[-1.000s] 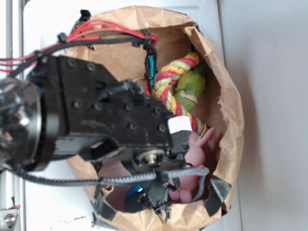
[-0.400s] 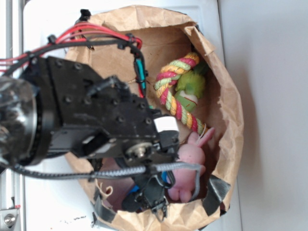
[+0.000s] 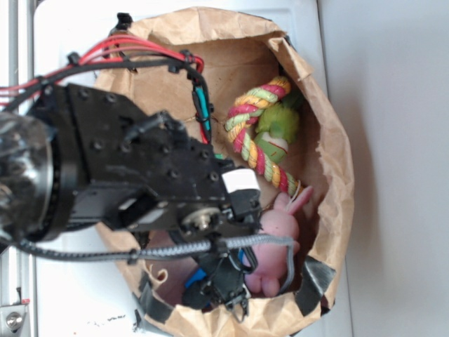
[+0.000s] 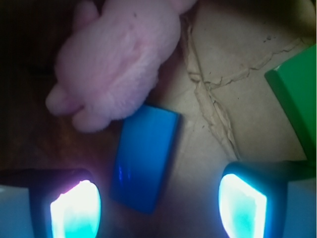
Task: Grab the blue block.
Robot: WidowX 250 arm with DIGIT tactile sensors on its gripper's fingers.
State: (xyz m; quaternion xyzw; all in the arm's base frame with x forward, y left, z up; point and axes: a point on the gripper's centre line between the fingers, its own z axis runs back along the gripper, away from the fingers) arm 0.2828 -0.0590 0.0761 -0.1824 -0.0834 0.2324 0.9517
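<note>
The arm has slid left and dipped lower into the paper bag (image 3: 330, 126) since a second ago.

The gripper (image 4: 158, 206) is spread wide, holding nothing, and its two fingers (image 4: 74, 208) glow at the bottom of the wrist view. The blue block (image 4: 144, 157) lies flat on the bag floor between them, closer to one finger, touching the pink toy bunny (image 4: 119, 59). The green block (image 4: 296, 94) sits well apart. This looks like the reaching step. Next, it should go down over the blue block and squeeze, missing the bunny.

Smooth glossy blue block (image 4: 144, 157), fuzzy plush bunny (image 4: 116, 62), creased paper bag (image 3: 337, 175).
</note>
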